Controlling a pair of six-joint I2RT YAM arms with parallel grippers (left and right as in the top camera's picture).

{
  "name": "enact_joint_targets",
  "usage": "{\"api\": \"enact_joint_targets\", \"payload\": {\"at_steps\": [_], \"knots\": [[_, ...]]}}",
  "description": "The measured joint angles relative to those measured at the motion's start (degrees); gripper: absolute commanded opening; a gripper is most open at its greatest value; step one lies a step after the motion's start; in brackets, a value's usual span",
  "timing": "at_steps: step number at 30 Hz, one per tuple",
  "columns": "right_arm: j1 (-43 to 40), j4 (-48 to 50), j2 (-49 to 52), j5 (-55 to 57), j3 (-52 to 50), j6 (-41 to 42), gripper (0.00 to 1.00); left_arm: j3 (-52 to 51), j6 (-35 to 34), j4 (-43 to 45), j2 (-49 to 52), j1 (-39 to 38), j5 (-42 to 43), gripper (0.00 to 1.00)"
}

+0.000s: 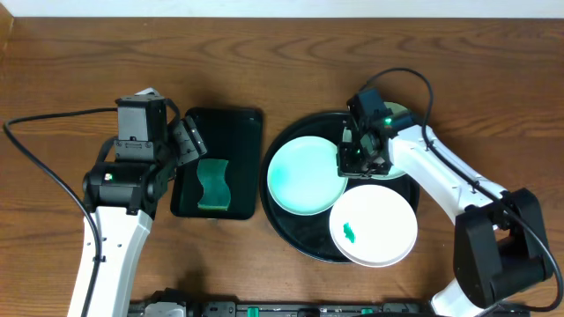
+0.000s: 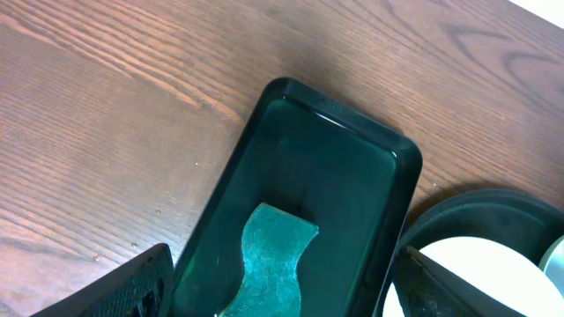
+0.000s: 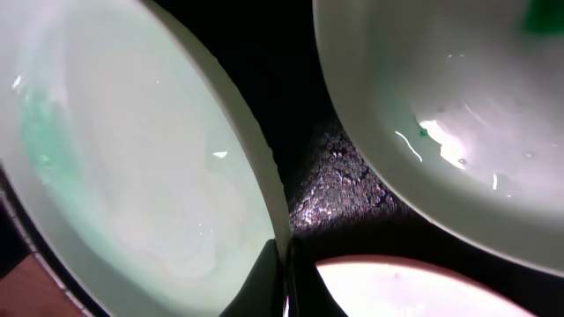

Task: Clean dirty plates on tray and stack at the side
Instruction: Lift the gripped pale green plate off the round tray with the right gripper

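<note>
The table [image 1: 70, 79] is brown wood with a strong grain, and a pale strip [image 1: 264, 7] runs along its far edge; I see nothing else of the room. A black cable [image 1: 44, 167] loops across the wood on the left.

The round black tray [image 1: 291, 238] sits right of centre and carries all three plates. The mint plate [image 1: 304, 176] is on its left side, and the white plate [image 1: 379, 229] with a green smear [image 1: 350, 233] overhangs the near rim. A third pale plate [image 1: 401, 113] is mostly hidden at the back.

My right gripper [image 3: 284, 282] has its fingers pressed together at the mint plate's rim. I cannot tell whether the rim is caught between them.

My left gripper [image 2: 282, 273] is spread wide above the dark green rectangular tray [image 1: 238, 123], where a green sponge [image 1: 212, 183] lies.
</note>
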Motion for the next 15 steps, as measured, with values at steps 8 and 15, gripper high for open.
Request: {"api": "enact_joint_targets", "payload": {"at_steps": [8,15], "knots": [[0.00,-0.87,-0.02,-2.89,1.44,0.46,0.01,0.00,0.00,0.00,0.00,0.00,0.00,0.80],[0.00,-0.87,-0.02,-3.56,1.44,1.97,0.01,0.00,0.00,0.00,0.00,0.00,0.00,0.80]]}}
